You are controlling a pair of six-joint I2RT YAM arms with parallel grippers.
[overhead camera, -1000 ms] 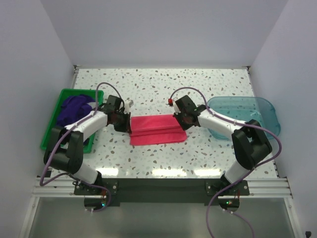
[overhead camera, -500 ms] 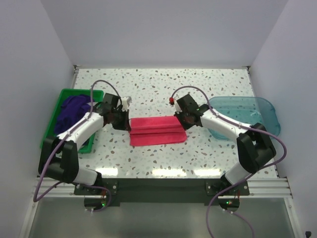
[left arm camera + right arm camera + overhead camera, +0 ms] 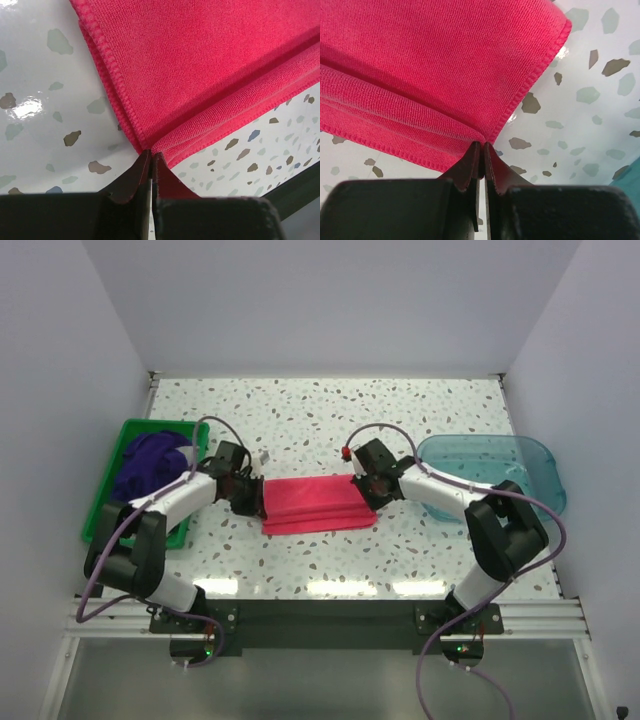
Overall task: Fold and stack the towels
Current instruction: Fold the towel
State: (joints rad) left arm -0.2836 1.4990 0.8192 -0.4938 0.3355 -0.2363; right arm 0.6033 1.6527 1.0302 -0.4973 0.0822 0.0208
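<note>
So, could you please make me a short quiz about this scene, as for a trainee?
1. Where do the purple towels lie? A) in the green bin B) on the table C) in the teal tray
2. Fill in: the left hand and the right hand are each ___ on one end of the pink towel.
3. True or false: the pink towel lies inside the bin.
Key: 1 A; 2 shut; 3 false.

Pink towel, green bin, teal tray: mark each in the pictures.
pink towel (image 3: 318, 502): top view, middle of folded cloth.
green bin (image 3: 104, 486): top view, left wall.
teal tray (image 3: 510, 462): top view, bare inside.
</note>
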